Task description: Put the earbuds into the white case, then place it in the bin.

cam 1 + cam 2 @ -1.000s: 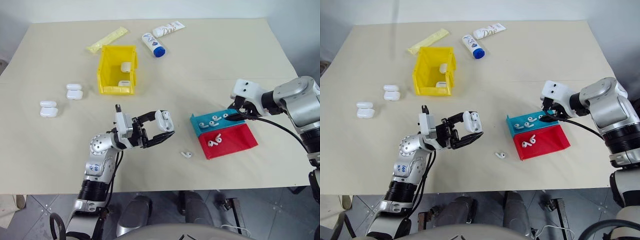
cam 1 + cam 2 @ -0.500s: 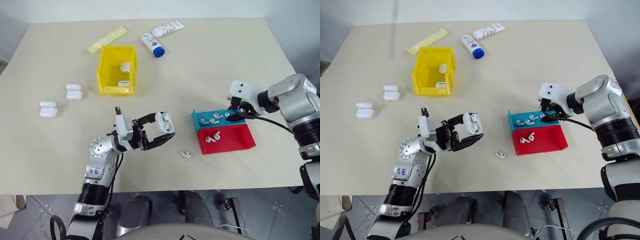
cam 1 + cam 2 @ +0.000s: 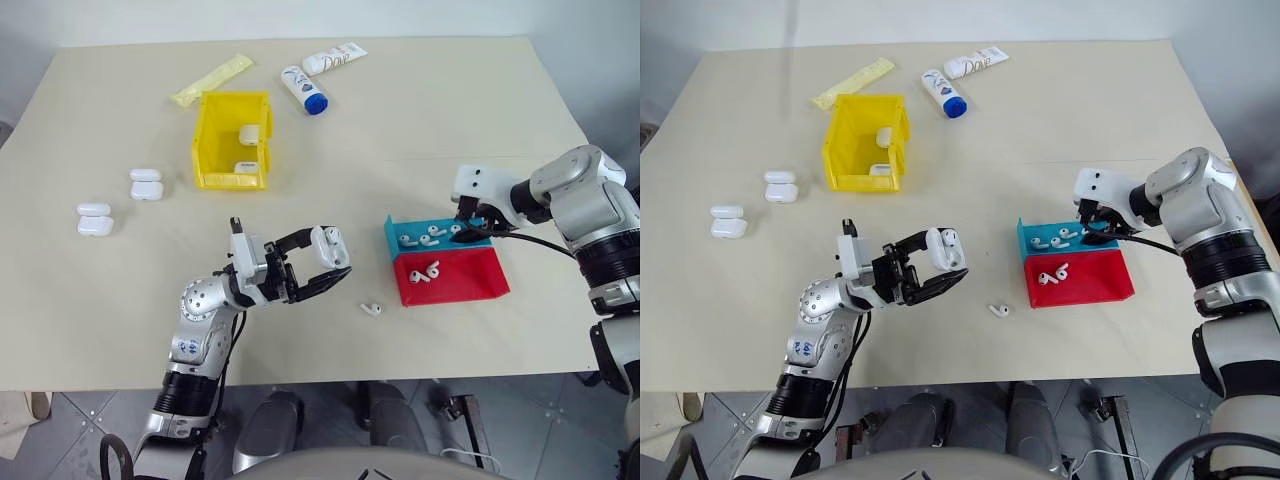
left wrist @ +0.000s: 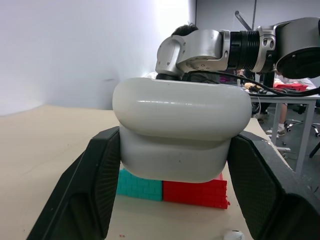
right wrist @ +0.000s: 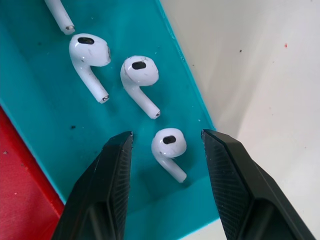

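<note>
Left pincer (image 3: 318,264) clamped on white case (image 3: 328,243), right pincer (image 5: 167,187) over blue tray (image 3: 410,232).
Right jaws parted, nothing held, one of the earbuds (image 5: 168,147) between the tips (two more just beyond). Bin (image 3: 213,150) well beyond left pincer, across the table (image 3: 400,130).

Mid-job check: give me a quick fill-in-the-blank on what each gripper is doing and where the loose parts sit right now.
1. The left gripper is shut on a white ____.
2. The right gripper hangs open around an earbud lying in the ____ tray.
3. The red tray holds ____ earbuds.
4. One stray earbud lies on the table between the left gripper and the ____ tray.

Missing words: case; blue; two; red
</note>
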You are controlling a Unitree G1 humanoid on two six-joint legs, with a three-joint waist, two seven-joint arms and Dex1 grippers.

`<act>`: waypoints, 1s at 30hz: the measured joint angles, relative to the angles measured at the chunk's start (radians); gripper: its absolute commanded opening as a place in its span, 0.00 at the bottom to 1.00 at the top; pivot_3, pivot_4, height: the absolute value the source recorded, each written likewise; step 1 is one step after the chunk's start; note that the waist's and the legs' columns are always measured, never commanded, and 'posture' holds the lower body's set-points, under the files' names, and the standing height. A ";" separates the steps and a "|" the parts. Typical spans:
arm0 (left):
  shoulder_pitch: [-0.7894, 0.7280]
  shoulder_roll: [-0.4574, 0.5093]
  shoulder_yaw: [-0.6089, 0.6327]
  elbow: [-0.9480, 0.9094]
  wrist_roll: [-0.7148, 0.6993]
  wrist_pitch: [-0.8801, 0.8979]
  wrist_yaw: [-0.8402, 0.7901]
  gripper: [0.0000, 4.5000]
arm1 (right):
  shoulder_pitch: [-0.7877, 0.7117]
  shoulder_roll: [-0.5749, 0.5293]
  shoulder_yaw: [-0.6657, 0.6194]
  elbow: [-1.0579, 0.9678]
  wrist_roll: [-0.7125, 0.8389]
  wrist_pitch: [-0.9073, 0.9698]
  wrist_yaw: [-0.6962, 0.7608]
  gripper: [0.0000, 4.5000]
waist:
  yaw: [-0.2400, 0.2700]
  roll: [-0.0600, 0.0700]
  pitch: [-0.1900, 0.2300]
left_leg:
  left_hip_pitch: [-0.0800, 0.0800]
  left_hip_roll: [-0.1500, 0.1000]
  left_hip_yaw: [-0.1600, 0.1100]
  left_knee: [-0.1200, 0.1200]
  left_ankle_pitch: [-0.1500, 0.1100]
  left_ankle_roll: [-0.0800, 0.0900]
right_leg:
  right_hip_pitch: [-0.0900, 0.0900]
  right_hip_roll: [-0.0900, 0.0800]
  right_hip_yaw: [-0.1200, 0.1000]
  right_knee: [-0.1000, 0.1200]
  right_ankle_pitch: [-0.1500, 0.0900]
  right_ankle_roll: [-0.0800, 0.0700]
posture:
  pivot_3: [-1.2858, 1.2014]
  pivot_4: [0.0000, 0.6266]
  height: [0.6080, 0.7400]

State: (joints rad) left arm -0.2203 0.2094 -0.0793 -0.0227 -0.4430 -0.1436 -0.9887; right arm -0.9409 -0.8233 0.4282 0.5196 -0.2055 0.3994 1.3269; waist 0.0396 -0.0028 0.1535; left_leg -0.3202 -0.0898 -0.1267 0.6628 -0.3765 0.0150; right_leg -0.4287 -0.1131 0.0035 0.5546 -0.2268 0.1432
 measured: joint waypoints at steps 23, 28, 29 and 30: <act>0.000 -0.001 -0.001 0.000 0.002 -0.010 0.027 0.62 | -0.058 0.087 0.000 0.059 -0.017 -0.029 0.013 0.50 | -0.015 0.000 0.000 | 0.000 0.000 0.000 0.000 0.000 0.000 | 0.000 0.000 0.000 0.002 0.000 0.000 | 0.52 0.24 1.00; 0.004 0.001 -0.001 0.000 0.002 -0.010 0.030 0.62 | -0.059 0.093 0.000 0.069 -0.022 -0.032 0.014 0.50 | -0.014 0.000 0.000 | 0.000 0.000 0.000 0.000 0.000 0.000 | 0.000 0.000 0.000 0.002 0.000 0.000 | 0.52 0.24 1.00; 0.005 0.001 -0.001 0.000 0.002 -0.010 0.031 0.62 | -0.060 0.093 0.000 0.069 -0.023 -0.033 0.014 0.50 | -0.015 0.000 0.000 | 0.000 0.000 0.000 0.000 0.000 0.000 | 0.000 0.000 0.000 0.002 0.000 0.000 | 0.52 0.24 1.00; 0.005 0.001 -0.001 0.000 0.002 -0.010 0.032 0.62 | -0.060 0.093 0.000 0.070 -0.024 -0.035 0.014 0.50 | -0.015 0.000 0.000 | 0.000 0.000 0.000 0.000 0.000 0.000 | 0.000 0.000 0.000 0.002 0.000 0.000 | 0.52 0.24 1.00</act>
State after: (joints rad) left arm -0.2153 0.2105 -0.0799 -0.0227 -0.4408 -0.1537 -0.9569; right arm -1.0004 -0.7305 0.4282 0.5898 -0.2295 0.3643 1.3409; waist 0.0247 -0.0023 0.1534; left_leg -0.3204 -0.0898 -0.1271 0.6625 -0.3766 0.0147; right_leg -0.4289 -0.1129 0.0034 0.5562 -0.2269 0.1431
